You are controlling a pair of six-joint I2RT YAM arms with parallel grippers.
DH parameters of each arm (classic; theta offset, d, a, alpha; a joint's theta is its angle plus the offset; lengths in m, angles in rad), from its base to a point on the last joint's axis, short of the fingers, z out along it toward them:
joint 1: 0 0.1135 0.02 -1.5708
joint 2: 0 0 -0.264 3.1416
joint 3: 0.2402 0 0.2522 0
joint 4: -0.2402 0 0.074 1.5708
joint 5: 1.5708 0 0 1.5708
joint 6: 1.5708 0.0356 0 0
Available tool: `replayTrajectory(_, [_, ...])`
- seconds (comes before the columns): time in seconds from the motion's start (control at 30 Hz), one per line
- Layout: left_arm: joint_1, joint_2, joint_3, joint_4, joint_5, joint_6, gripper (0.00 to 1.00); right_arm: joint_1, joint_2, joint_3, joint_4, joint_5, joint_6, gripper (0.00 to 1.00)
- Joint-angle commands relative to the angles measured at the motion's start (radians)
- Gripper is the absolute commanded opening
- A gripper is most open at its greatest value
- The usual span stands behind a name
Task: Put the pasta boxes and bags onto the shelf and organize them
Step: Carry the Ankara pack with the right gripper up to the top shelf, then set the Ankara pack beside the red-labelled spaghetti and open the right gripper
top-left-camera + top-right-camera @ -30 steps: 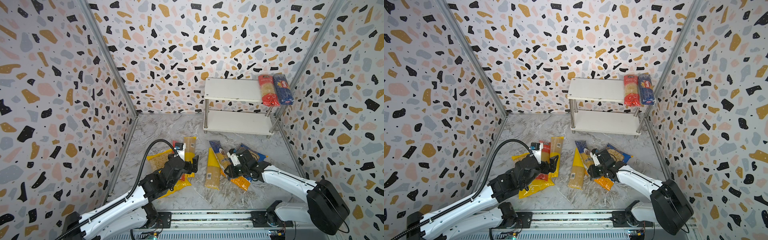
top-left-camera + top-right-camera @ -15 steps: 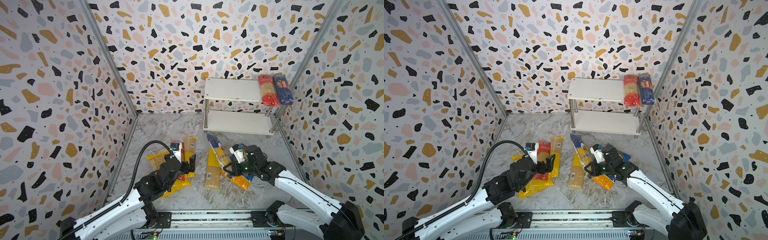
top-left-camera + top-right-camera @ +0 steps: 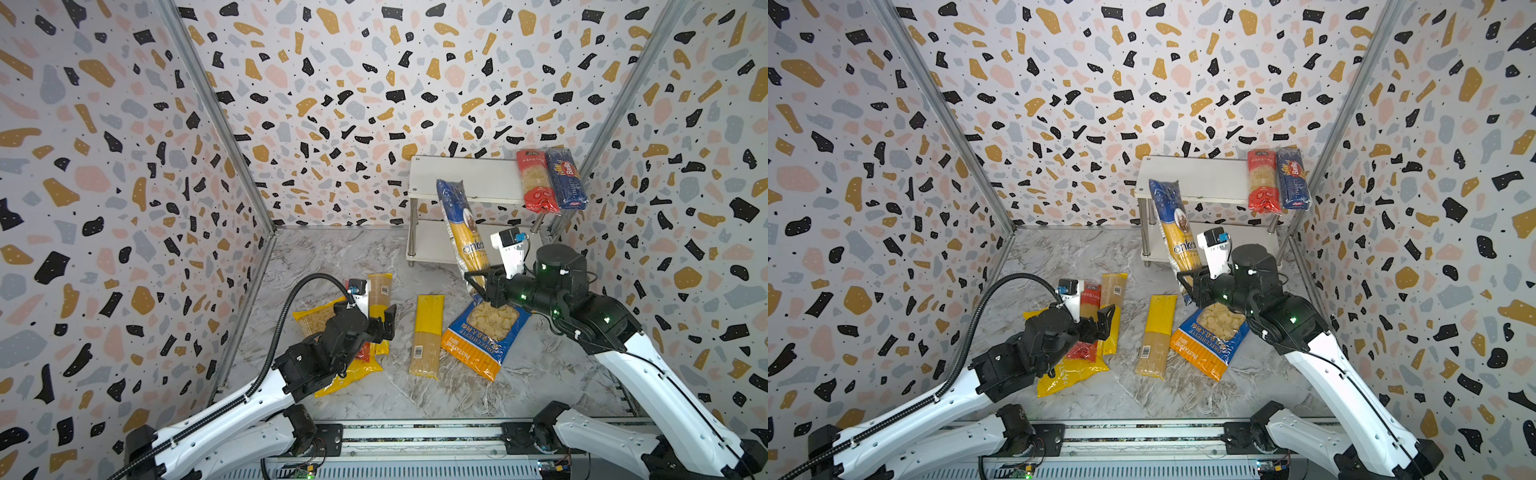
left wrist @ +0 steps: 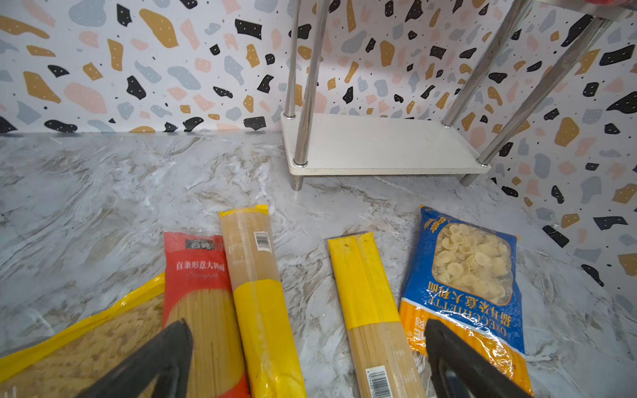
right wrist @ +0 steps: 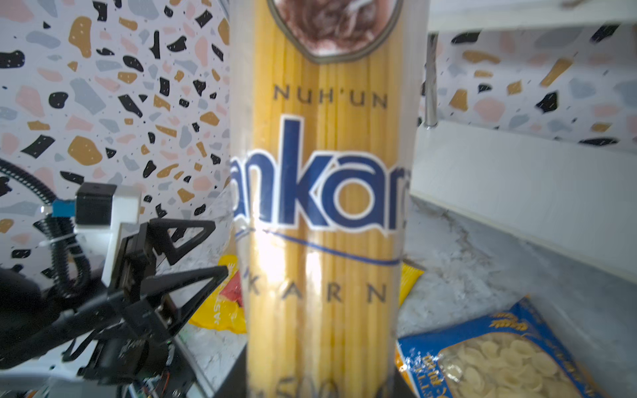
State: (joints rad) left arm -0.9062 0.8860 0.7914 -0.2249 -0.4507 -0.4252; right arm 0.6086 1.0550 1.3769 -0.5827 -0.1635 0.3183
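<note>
Lifted off the bench (image 3: 332, 257), the Ankara spaghetti pack (image 3: 463, 226) now stands nearly upright, clamped in your right fingers (image 3: 1192, 291), which hide its lower end. Your left fingers (image 4: 155, 361) gape wide above the red spaghetti pack (image 4: 196, 275); the arm covers most of the yellow bag (image 3: 353, 374) beneath. Beyond the right fingers, the shelf (image 3: 469, 174) carries the Barilla pack (image 3: 565, 178).

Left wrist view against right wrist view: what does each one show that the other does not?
Left wrist view only: the red spaghetti pack and two yellow packs in plain sight; the other view gives coloured slivers at most. Right wrist view only: the Ankara spaghetti pack, close up, label readable. Both: the blue-orange bag, the shelf, the open left gripper.
</note>
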Motion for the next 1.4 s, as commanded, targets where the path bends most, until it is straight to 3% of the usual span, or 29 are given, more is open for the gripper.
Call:
replayTrajectory(0.0, [-0.005,0.057,0.136,0.049,0.028,0.083,1.00,-0.003,0.065,0.179,0.106,0.164,-0.107,0.00])
replayTrajectory(0.2, [-0.006,0.153,0.302,0.093,0.084,0.131,0.99,-0.005,0.257,0.419,0.168,0.398,-0.244,0.00])
replayTrajectory(0.4, [-0.005,0.152,0.289,0.094,0.071,0.134,1.00,-0.036,0.508,0.737,0.143,0.602,-0.357,0.00])
replayTrajectory(0.5, [-0.006,0.121,0.257,0.098,0.057,0.126,1.00,-0.100,0.618,0.891,0.088,0.595,-0.336,0.00])
replayTrajectory(0.67, [-0.006,0.085,0.221,0.095,0.046,0.115,0.99,-0.191,0.723,1.007,0.045,0.546,-0.286,0.00])
replayTrajectory(1.37, [-0.006,0.085,0.161,0.124,0.029,0.121,0.99,-0.332,0.773,1.002,-0.018,0.498,-0.225,0.00])
